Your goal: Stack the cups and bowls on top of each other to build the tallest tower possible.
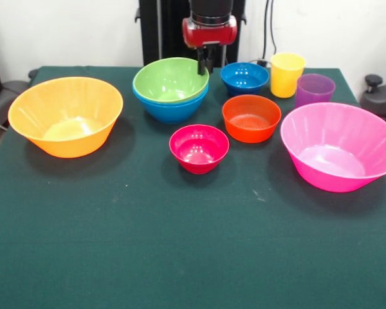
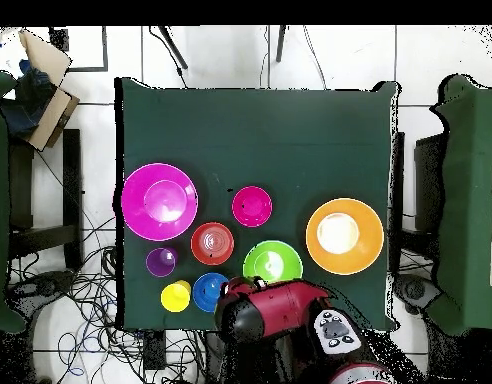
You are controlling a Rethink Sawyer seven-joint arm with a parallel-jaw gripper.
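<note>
One red arm point(image 1: 209, 29) hangs upright at the counter's point(image 1: 180, 244) robot-side edge, jaws point(image 1: 206, 64) seemingly together on the green bowl's point(image 1: 170, 78) rim.

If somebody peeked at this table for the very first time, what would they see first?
Probably the two biggest bowls: the large orange bowl at one side of the green table and the large pink bowl at the other. Between them sits a cluster of smaller bright bowls, with the green bowl nested in a light blue bowl, and the robot's red tool gripping its rim.
</note>
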